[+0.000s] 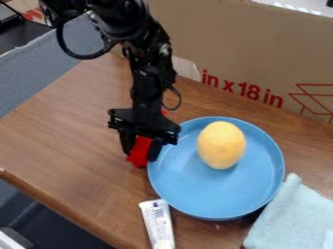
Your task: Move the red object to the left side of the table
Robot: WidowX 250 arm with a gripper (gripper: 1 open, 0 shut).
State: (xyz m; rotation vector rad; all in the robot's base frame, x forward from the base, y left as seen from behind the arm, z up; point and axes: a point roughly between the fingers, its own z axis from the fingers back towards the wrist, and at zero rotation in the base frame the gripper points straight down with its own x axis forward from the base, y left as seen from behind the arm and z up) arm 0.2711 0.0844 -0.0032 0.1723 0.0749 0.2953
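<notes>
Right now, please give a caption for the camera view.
Robot gripper at red block, beside blue plate with yellow fruit.

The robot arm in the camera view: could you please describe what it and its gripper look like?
The arm is black and built of chunky, angular segments, with a black cable looping out at its upper left and a thinner one curving along its right side. The gripper is dark too; its finer detail is too small to tell.

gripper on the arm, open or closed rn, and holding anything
Gripper: jaws around the red object, seemingly gripping it; whether firmly closed cannot be told
</notes>
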